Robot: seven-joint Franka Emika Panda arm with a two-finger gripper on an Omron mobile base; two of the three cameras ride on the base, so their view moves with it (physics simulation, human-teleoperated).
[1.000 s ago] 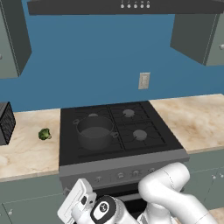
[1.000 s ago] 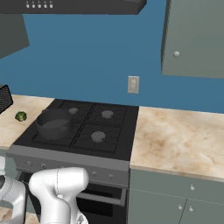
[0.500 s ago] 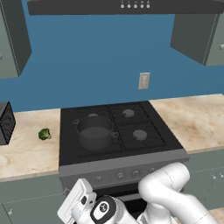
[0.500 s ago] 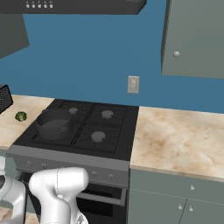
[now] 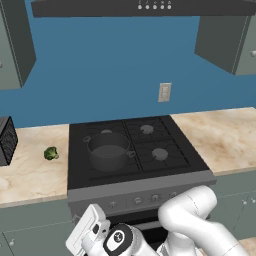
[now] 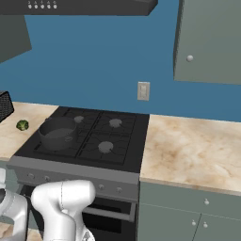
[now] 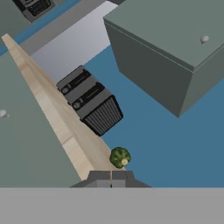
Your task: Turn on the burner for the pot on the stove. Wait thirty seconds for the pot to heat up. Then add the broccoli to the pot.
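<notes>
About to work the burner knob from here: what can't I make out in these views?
- Stove knobs: too small in both base views to read their settings; no flame can be made out.
- Pot interior: dark, contents unclear.
- Pincer: tips in view near the hand view's bottom edge; it is shut.
- Broccoli: tiny.

Blue wall (image 5: 100,75), grey-green cabinets (image 6: 212,42), beige marbled counter (image 6: 188,150), range hood (image 5: 145,6)

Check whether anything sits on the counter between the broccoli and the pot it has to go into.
Nothing visible does. The broccoli lies on the counter left of the stove; between it and the pot on the front left burner are just bare counter and grate. The toaster stands farther left, off that line.
</notes>
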